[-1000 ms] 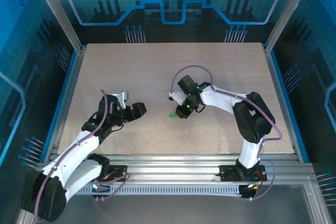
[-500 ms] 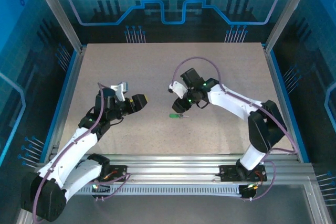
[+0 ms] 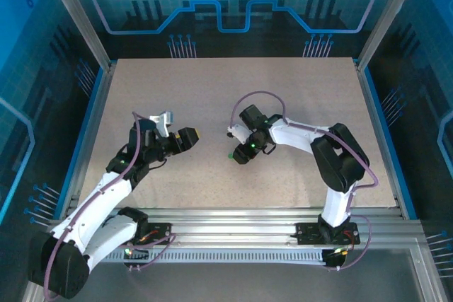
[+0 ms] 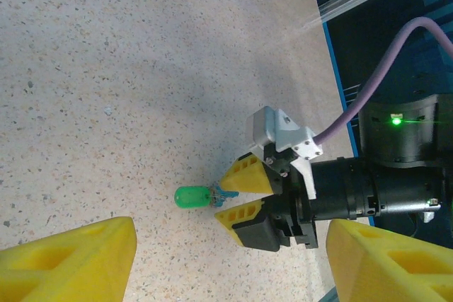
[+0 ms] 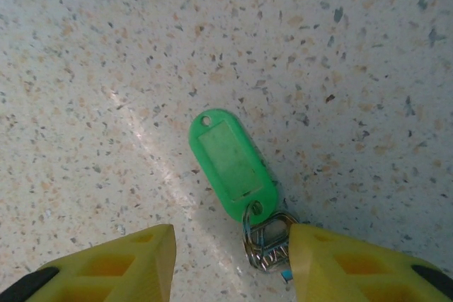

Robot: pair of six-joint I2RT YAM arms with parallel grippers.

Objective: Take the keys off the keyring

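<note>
the green key tag lies flat on the speckled tabletop, with the small silvery keyring hooked through its near end. the right gripper is low over it, fingers parted and straddling the keyring — the ring sits right beside one finger, nothing clamped. the left gripper is well apart to the left — fingers spread wide, empty.

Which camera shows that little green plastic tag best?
The right wrist view: the oval green plastic tag lies close up, joined to a silvery metal ring. The left wrist view shows it small; from above, just a green speck.
</note>
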